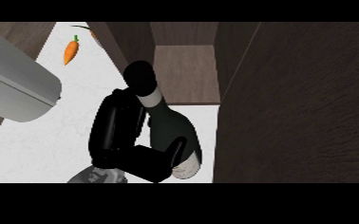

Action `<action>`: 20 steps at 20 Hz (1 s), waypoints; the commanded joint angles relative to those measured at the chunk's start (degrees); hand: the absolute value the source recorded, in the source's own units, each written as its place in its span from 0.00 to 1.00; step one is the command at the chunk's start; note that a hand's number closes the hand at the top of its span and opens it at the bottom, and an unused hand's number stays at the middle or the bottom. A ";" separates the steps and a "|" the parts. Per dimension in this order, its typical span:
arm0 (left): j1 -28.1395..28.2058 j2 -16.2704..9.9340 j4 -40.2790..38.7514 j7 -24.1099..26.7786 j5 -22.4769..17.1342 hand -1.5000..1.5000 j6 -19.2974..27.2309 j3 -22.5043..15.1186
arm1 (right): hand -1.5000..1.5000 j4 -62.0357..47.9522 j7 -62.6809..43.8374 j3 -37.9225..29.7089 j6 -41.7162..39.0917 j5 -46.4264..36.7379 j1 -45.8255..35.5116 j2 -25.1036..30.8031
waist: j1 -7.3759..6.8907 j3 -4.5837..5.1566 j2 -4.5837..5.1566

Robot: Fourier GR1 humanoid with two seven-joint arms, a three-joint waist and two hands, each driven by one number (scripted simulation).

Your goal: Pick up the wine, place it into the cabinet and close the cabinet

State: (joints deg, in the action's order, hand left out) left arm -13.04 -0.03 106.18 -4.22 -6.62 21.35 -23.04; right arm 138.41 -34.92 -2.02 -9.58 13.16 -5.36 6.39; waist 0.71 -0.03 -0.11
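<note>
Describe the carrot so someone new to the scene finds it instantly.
Start at the dark brown wooden cabinet filling the right of the head view, then cross the white counter towards the upper left. There, above the grey rounded object, lies the small orange carrot with a green top. It is the only brightly coloured thing, lying well apart from the dark wine bottle.

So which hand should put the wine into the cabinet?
Left: the left hand has its fingers curled round the wine, beside the open cabinet; the right is out of view.
</note>
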 commanded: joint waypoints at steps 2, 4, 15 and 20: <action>-10.08 0.03 -3.11 -5.25 2.81 1.00 11.49 -5.00 | 0.00 7.36 -4.65 0.21 1.09 4.54 0.98 -0.22 | 0.19 -0.01 -0.06; -13.92 0.03 -7.90 -2.05 -0.01 1.00 14.00 -4.69 | 0.00 5.78 -4.45 -0.94 1.02 6.13 -1.33 0.38 | 0.29 0.01 0.06; -18.54 0.03 -15.28 -0.76 1.64 1.00 19.85 -7.14 | 0.00 7.99 -5.83 -1.74 1.11 7.19 -0.33 0.89 | 0.12 0.03 0.04; -16.86 0.03 -16.87 2.66 -0.23 1.00 21.60 -8.17 | 0.00 8.33 -1.88 -2.18 -1.86 6.60 4.70 0.51 | 0.08 0.01 0.01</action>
State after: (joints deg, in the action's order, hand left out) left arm -30.79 -0.01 90.25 -3.18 -6.45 40.66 -29.58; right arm 138.53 -35.76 -2.55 -10.43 14.15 -5.12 6.73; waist 0.89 0.00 -0.08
